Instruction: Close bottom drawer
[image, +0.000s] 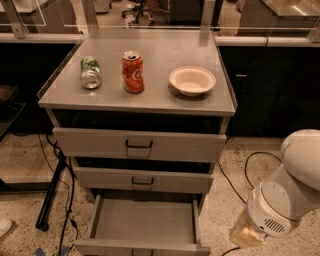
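The grey metal cabinet has three drawers. The bottom drawer (144, 221) stands pulled far out toward me, with its shallow tray bare and its front panel (142, 247) cut off by the lower frame edge. Above it, the middle drawer (143, 180) and top drawer (138, 145) sit slightly ajar, each with a black wire handle. My white arm (287, 195) comes in at the lower right. Its gripper (245, 236) shows as a tan end piece low beside the bottom drawer's right front corner, apart from it.
On the cabinet top (150, 97) lie a green can (90, 73) on its side, an upright red can (133, 72) and a cream bowl (192, 80). A black stand leg (50, 200) and cables (235, 180) run over the speckled floor on both sides.
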